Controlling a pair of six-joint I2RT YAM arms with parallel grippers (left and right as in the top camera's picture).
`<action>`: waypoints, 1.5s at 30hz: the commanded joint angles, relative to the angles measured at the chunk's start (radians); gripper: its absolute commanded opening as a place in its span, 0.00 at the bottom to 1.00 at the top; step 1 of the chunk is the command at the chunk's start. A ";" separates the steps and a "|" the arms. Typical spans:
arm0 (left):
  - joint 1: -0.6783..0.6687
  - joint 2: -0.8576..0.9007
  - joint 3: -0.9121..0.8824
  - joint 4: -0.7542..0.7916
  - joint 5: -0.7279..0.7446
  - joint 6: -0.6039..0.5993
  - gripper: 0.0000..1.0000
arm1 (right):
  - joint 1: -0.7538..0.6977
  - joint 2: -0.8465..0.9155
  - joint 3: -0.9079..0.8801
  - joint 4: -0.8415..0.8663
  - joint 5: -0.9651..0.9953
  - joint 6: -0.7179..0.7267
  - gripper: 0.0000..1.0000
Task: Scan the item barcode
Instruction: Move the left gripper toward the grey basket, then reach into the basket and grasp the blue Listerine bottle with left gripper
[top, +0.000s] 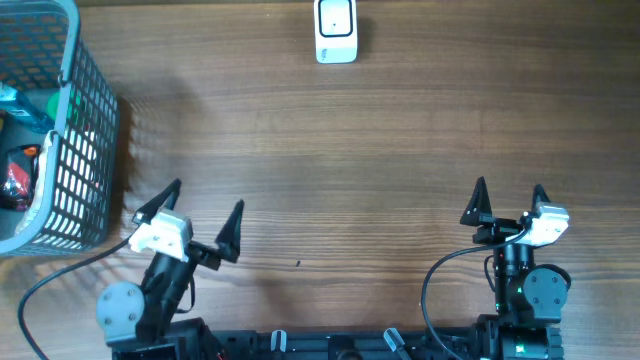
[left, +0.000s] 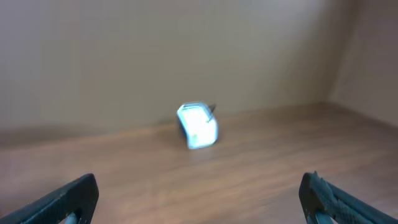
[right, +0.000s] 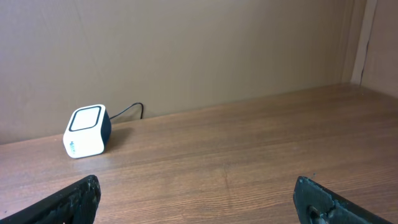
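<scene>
left gripper (top: 205, 200) and right gripper (top: 509, 190) both gape wide, holding nothing, across the table (top: 350, 150) from the scanner (top: 336, 30). far left of the scanner, a basket (top: 85, 130) holds the packaged items (top: 15, 180).

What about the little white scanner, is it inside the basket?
No, the scanner stands on the wooden table, far from the basket.

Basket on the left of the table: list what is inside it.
Inside the basket lie a teal-and-green item and a red-and-dark item. Its mesh wall and the picture edge hide the rest, so I cannot tell what else it holds.
</scene>
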 joint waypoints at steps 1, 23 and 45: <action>-0.004 0.006 0.029 0.106 0.155 -0.218 1.00 | 0.003 -0.005 -0.001 0.001 -0.017 -0.019 1.00; 0.039 0.919 1.053 -0.529 -0.228 -0.279 1.00 | 0.003 -0.005 -0.001 0.001 -0.017 -0.019 1.00; 0.453 1.474 1.674 -0.874 -0.608 -0.534 1.00 | 0.003 -0.005 -0.001 0.001 -0.017 -0.019 1.00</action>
